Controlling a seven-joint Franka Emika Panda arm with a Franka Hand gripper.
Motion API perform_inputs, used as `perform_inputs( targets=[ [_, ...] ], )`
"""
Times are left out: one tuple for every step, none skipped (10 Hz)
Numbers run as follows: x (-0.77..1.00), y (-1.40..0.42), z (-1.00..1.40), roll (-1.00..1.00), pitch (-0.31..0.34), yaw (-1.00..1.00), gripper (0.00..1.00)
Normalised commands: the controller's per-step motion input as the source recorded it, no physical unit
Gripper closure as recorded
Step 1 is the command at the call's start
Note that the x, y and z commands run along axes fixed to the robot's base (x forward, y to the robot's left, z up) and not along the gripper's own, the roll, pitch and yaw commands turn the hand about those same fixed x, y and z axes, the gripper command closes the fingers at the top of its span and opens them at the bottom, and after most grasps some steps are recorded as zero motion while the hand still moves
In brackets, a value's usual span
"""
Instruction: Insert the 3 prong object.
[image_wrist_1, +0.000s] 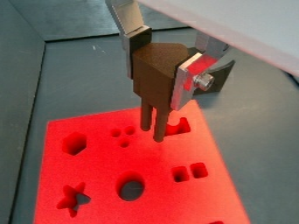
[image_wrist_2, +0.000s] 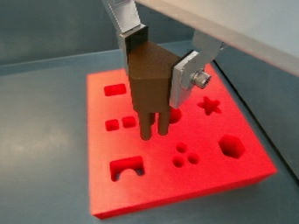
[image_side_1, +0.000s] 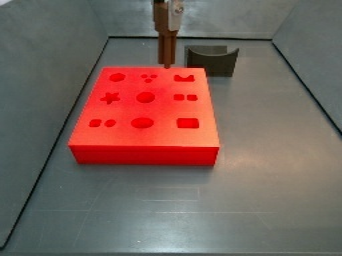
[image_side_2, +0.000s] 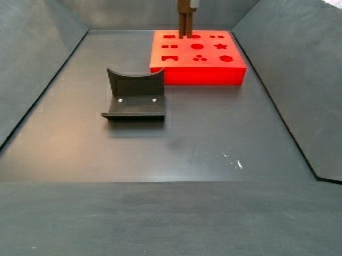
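My gripper (image_wrist_1: 163, 70) is shut on the 3 prong object (image_wrist_1: 149, 79), a brown piece with narrow prongs pointing down. It also shows in a wrist view (image_wrist_2: 146, 83). It hangs upright over the red block (image_wrist_1: 105, 171), near the block's far edge in a side view (image_side_1: 167, 45). The prong tips sit between the cluster of three small round holes (image_wrist_1: 121, 135) and an arch-shaped hole (image_wrist_1: 177, 129). I cannot tell whether the tips touch the block. Both side views show the gripper (image_side_1: 167, 12) (image_side_2: 187, 6) above the block (image_side_2: 201, 68).
The red block (image_side_1: 147, 145) has several other shaped holes: star, hexagon, circle, squares. A dark grey curved block (image_side_1: 211, 60) stands beside it on the grey floor, also seen in a side view (image_side_2: 134, 95). Grey walls ring the floor.
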Motion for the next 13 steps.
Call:
perform_inputs(
  targets=[
    [-0.12, 0.54, -0.35, 0.24, 0.0, -0.28, 1.0],
    [-0.38, 0.47, -0.09, 0.07, 0.054, -0.24, 1.0],
    [0.0, 0.0, 0.0, 0.01, 0.0, 0.0, 1.0],
    [0.0, -0.03, -0.21, 0.02, 0.0, -0.08, 1.0],
    [-0.09, -0.11, -0.2, -0.01, -0.04, -0.16, 1.0],
    [0.0, -0.09, -0.28, 0.0, -0.057, -0.21, 1.0],
    [-0.23, 0.0, -0.33, 0.0, -0.051, -0.32, 1.0],
    [-0.27, 0.0, -0.23, -0.01, -0.041, -0.31, 1.0],
    [-0.18, 0.0, -0.19, 0.0, -0.044, -0.3, 1.0],
    [-0.06, -0.03, -0.13, 0.0, -0.047, -0.21, 1.0],
    [0.0, -0.01, -0.1, 0.0, -0.03, -0.06, 1.0],
    [0.0, 0.0, -0.13, 0.0, -0.011, 0.0, 1.0],
    [0.01, 0.0, -0.23, 0.0, 0.0, 0.01, 1.0]
  ],
)
